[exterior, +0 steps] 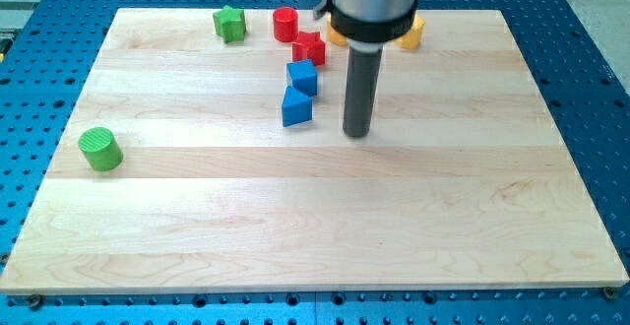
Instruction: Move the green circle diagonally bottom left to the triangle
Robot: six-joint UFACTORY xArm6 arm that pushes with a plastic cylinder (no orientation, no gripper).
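Observation:
The green circle [100, 149] is a short green cylinder near the board's left edge, at mid height. The blue triangle [295, 107] lies at the upper middle, just below a blue cube [303, 76]. My tip [357, 132] rests on the board a little to the right of the blue triangle, apart from it, and far to the right of the green circle.
A green star [229, 23], a red cylinder [285, 24] and a red star [309, 47] sit along the top of the wooden board [315, 217]. Yellow blocks [411, 33] show partly behind the arm. Blue perforated table surrounds the board.

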